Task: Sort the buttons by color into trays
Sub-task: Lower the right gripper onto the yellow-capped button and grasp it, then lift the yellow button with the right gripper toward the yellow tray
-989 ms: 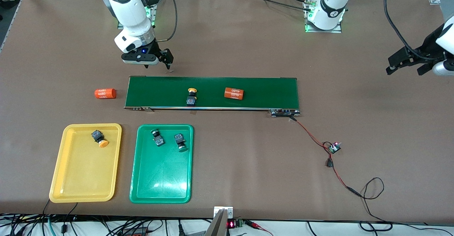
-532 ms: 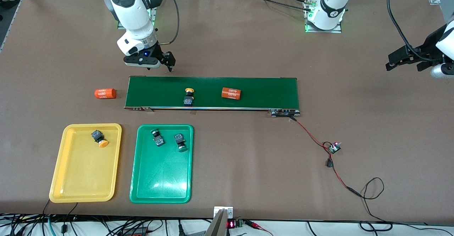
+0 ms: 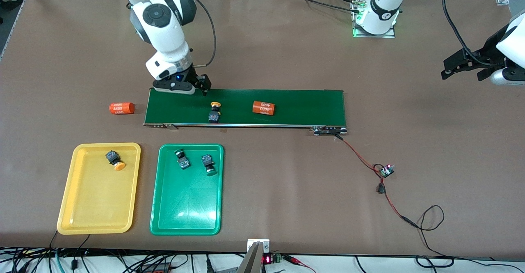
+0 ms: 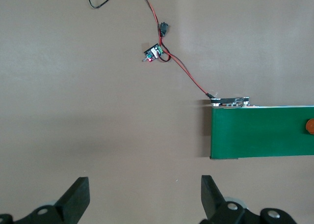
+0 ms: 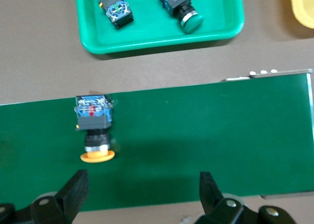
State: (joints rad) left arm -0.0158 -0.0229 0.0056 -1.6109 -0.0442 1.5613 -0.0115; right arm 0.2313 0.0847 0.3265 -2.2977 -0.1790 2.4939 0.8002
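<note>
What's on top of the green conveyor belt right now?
On the conveyor belt lie one yellow button and an orange cylinder. The right gripper, fingers open, hovers over its edge, covering a small patch.

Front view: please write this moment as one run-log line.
right gripper: open, over conveyor belt edge | yellow button: on belt | left gripper: open, waiting

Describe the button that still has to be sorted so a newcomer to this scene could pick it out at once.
Find the long dark-green conveyor belt across the middle of the table. Two things lie on it: the button on the belt, under the open right gripper, and a larger orange cylinder toward the left arm's end. The button is the small black-and-blue block with a yellow-orange mushroom cap; the cylinder is plain orange with white print.
</note>
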